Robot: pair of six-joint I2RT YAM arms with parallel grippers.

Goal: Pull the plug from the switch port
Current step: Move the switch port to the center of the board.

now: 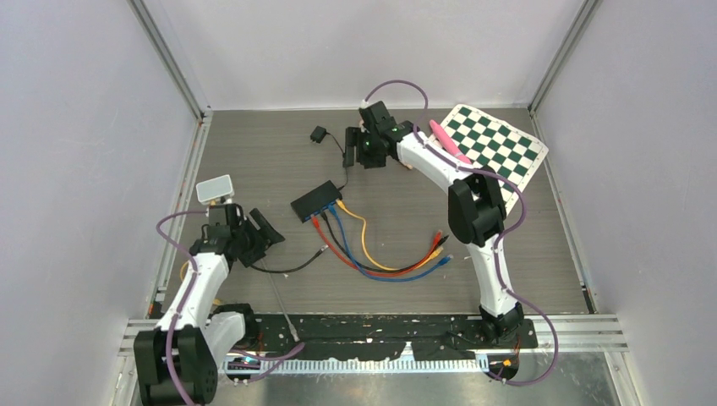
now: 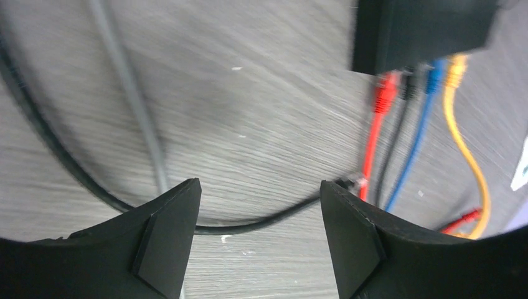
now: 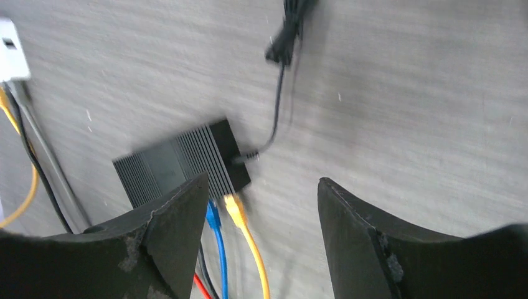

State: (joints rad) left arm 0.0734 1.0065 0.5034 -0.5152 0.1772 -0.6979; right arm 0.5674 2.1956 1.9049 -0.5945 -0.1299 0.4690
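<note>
The black switch (image 1: pixel 317 200) lies mid-table with red (image 2: pixel 386 90), black (image 2: pixel 408 87), blue (image 2: pixel 434 75) and yellow (image 2: pixel 457 65) plugs in its front ports. A loose black cable (image 2: pixel 249 224) curves across the table under my left gripper (image 2: pixel 258 187), and its plug end (image 2: pixel 355 182) lies free beside the red cable. The left gripper (image 1: pixel 269 228) is open with nothing between its fingers, left of the switch. My right gripper (image 3: pixel 261 184) is open and empty, hovering behind the switch (image 3: pixel 180 165), over its thin power lead.
A thin power lead (image 3: pixel 277 118) runs from the switch's back to an adapter (image 1: pixel 319 134). The cables' free ends (image 1: pixel 440 245) lie to the right. A checkerboard (image 1: pixel 495 148) with a pink pen (image 1: pixel 448 139) sits back right; a white box (image 1: pixel 214 188) stands left.
</note>
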